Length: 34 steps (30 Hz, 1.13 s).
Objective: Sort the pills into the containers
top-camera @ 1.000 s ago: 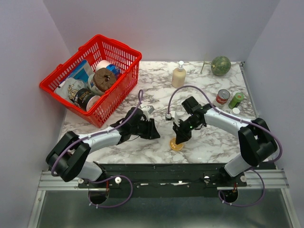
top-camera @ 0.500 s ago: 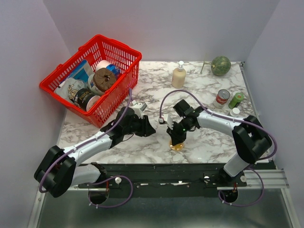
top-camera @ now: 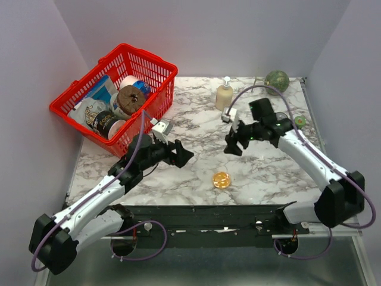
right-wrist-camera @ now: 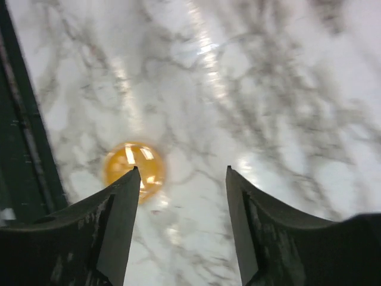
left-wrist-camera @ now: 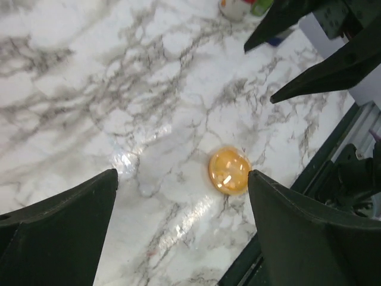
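A shallow clear round dish (top-camera: 221, 179) lies on the marble near the table's front edge, and it glows amber from the cluster of tiny orange pills (left-wrist-camera: 229, 171) inside it. The right wrist view shows the dish (right-wrist-camera: 134, 164) partly behind my right gripper's left finger. My left gripper (top-camera: 183, 153) hovers to the left of the dish, open and holding nothing (left-wrist-camera: 181, 176). Behind the dish and raised above the table, my right gripper (top-camera: 230, 145) is also open and holds nothing (right-wrist-camera: 181, 170). Its dark fingers (left-wrist-camera: 321, 68) show in the left wrist view.
A red basket (top-camera: 156, 65) full of groceries stands at the back left. A beige pump bottle (top-camera: 224, 95) and a green melon (top-camera: 277, 81) stand at the back. A green can (top-camera: 299, 122) peeks out behind my right arm. The black base rail (top-camera: 214, 214) runs along the front.
Both grippers have opened. My right gripper has lifted off the dish and pulled back and to the right. My left gripper has drawn slightly back and left. The dish has stayed put.
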{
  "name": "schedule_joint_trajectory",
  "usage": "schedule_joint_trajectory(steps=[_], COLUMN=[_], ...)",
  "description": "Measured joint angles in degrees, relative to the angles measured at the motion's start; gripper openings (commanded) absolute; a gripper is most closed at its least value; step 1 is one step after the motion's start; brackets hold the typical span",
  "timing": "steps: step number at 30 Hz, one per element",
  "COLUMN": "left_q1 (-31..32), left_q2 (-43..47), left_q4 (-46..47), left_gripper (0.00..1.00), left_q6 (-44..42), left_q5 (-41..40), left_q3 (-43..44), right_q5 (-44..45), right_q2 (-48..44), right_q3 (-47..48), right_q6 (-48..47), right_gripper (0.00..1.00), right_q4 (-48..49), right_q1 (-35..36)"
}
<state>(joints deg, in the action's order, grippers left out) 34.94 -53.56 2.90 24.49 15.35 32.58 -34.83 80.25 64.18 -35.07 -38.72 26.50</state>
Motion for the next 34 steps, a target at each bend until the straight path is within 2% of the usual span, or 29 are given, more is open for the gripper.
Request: schedule_joint_trajectory(steps=[1,6,11,16,20,34], left_q1=[-0.04,-1.18,-1.57,-1.60,-1.60,-1.60], left_q2=[1.18,4.31,4.24,4.66,4.76,5.25], left_q4=[0.00,-3.98,-9.88,-12.76,-14.29,-15.17], left_gripper=[0.99,0.99,0.99,0.99,0.99,0.99], left_q6=[-0.35,-7.76,-14.05,-17.22,-17.81,-19.32], left_q5=[-0.59,-5.20,-10.21,-12.39,-12.87,-13.16], left_q3=[0.52,8.48,19.12,22.10,22.12,21.94], right_q5=[-0.09,-0.09,0.59,6.29,10.36,11.67], right_q2=[-1.90,-12.20,-13.33,-15.34,-16.57,-19.50], right_q3=[0.52,1.38,6.73,7.34,8.11,8.39], right_q6=[0.28,5.62,17.70,29.16,34.23,36.50], right_gripper=[0.99,1.00,1.00,1.00,1.00,1.00], right_q4=[0.96,7.02,12.07,15.12,16.20,16.39], right_q1=[-2.01,-12.17,-19.85,-20.50,-20.50,-20.50])
